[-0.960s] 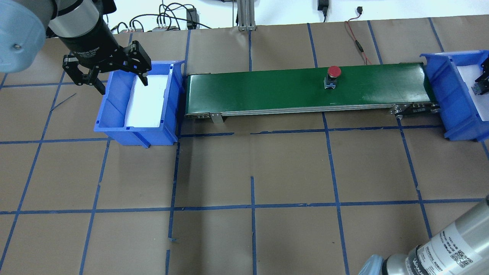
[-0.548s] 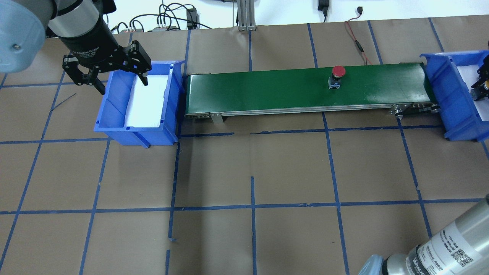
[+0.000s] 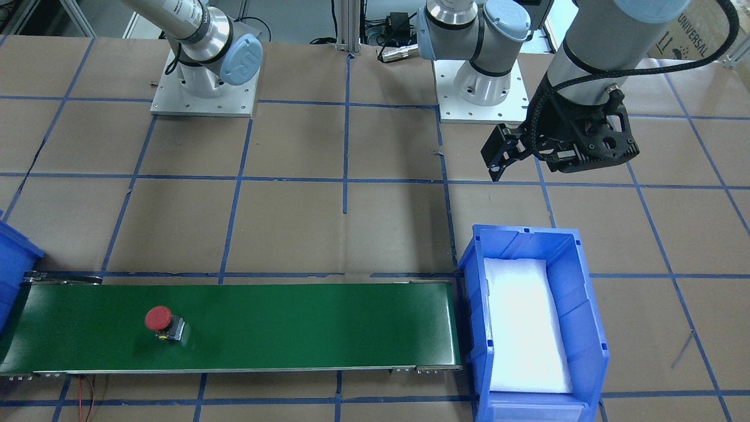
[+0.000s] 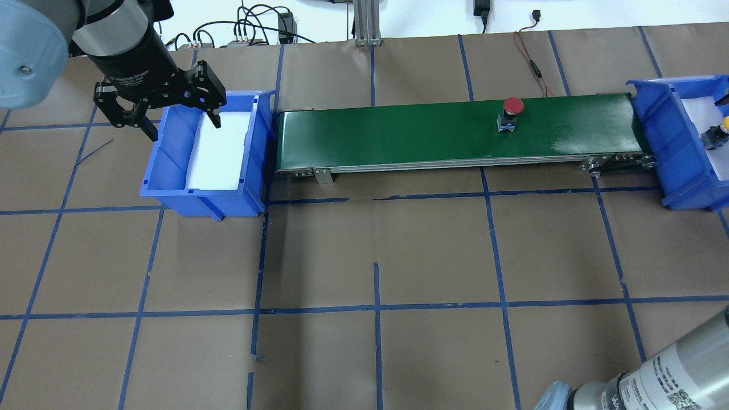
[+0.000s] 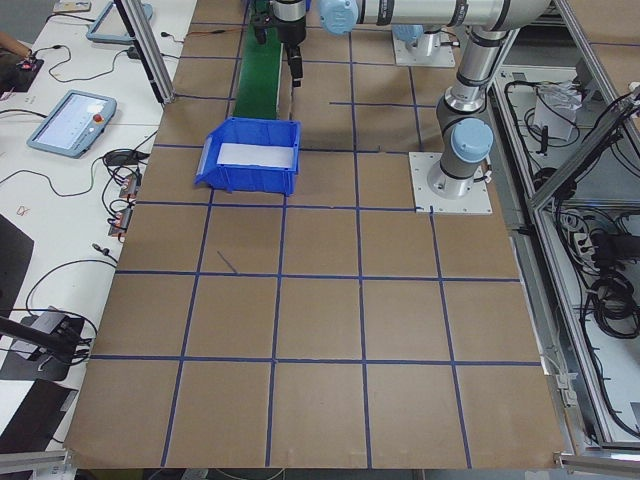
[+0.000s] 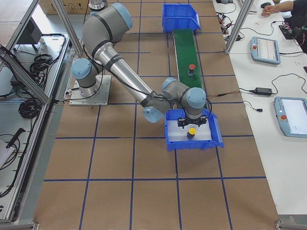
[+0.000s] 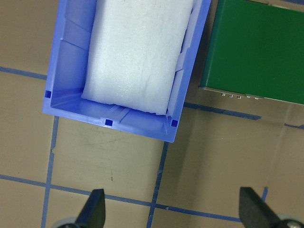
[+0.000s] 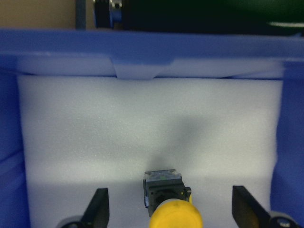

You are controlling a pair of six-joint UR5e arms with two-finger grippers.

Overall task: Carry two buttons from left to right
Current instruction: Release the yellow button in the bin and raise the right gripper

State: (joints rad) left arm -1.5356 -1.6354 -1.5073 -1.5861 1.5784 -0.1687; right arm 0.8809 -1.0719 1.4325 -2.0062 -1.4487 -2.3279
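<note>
The red button (image 4: 511,109) stands upright on the green conveyor belt (image 4: 398,134), right of the middle; it also shows as the red button (image 3: 161,321). The yellow button (image 8: 164,190) lies on white foam in the right blue bin (image 4: 666,131), cap toward the wrist camera. My right gripper (image 8: 172,209) is open over it, one finger on each side and neither touching. My left gripper (image 4: 184,130) hangs open and holds nothing above the table just in front of the left blue bin (image 4: 171,171), which holds only white foam.
The conveyor runs between the two bins. A red wire (image 4: 532,57) and black cables (image 4: 256,25) lie at the table's back edge beside an aluminium post (image 4: 364,23). Teach pendants (image 6: 266,48) and a person's hand (image 6: 268,8) are on the side bench.
The red button has travelled to the right along the belt. My right gripper has let go of the yellow button and pulled away from it. The left gripper has not moved.
</note>
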